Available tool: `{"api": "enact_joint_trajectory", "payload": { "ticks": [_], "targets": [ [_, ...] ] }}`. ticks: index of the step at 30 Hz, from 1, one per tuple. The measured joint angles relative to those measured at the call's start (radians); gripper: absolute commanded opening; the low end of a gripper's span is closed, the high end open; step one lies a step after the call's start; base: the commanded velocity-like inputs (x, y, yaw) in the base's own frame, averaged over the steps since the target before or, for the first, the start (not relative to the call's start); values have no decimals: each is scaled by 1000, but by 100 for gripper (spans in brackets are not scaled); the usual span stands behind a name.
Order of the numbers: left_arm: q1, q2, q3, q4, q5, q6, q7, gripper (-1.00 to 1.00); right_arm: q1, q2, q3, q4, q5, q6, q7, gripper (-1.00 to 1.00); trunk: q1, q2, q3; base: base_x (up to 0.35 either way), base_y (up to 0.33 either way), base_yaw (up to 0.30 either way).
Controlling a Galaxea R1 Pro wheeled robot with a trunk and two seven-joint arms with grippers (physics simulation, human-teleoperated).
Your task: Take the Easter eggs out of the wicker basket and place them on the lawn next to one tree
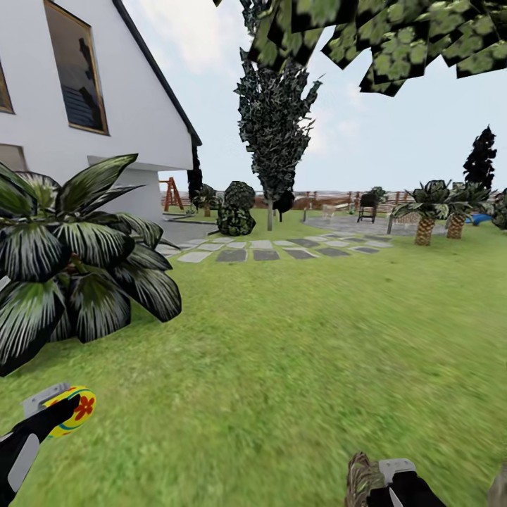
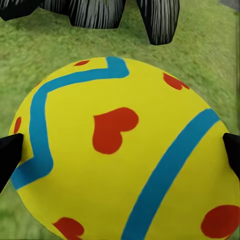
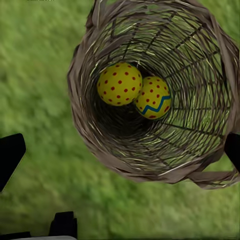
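Mottled green lawn [image 1: 296, 366] fills the lower half of the head view, running back to grey stepping slabs [image 1: 267, 250], a dark narrow conifer [image 1: 274, 134] and a white house [image 1: 77, 91] at upper left. At the lower left corner the left gripper [image 1: 62, 414] is clenched on one Easter egg [image 1: 72, 410]. Its wrist view shows that egg [image 2: 120, 150] as glossy yellow, smooth and rounded, with blue zigzag bands and red hearts, and a black fingertip [image 2: 9, 155] pressing each side.

At the bottom edge, right of centre, the right gripper [image 1: 394, 486] sits by the rim of the wicker basket [image 1: 362, 479]. I cannot tell whether its fingers grip the rim or merely hover spread around it. Its wrist view looks down into the wicker basket [image 3: 150, 165], a coarse brown open weave tapering to a narrow base, where two more eggs [image 3: 134, 90] lie touching, one red-spotted, one with a blue zigzag.

Judging by this, the first egg is out and being carried. Next comes finding a thick-trunked tree; large leaves [image 1: 394, 35] overhang at upper right, and a sliver of a trunk is visible at the lower right edge. A spiky palm plant [image 1: 77, 260] at left is not a candidate.
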Motion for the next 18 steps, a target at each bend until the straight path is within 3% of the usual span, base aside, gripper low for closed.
{"api": "enact_joint_trajectory", "payload": {
  "ticks": [10,14,18],
  "targets": [
    [0,-2,0,2,0,-1,0,-100,0,0,0,0,-1,0,1,100,0,0,0,152,334,-288],
    [0,-14,0,2,0,-2,0,-100,0,0,0,0,0,0,1,100,0,0,0,173,323,-288],
    [0,-21,0,3,0,-4,0,-100,0,-14,0,-1,-1,-1,2,100,0,0,0,262,237,-289]
  ]
}}
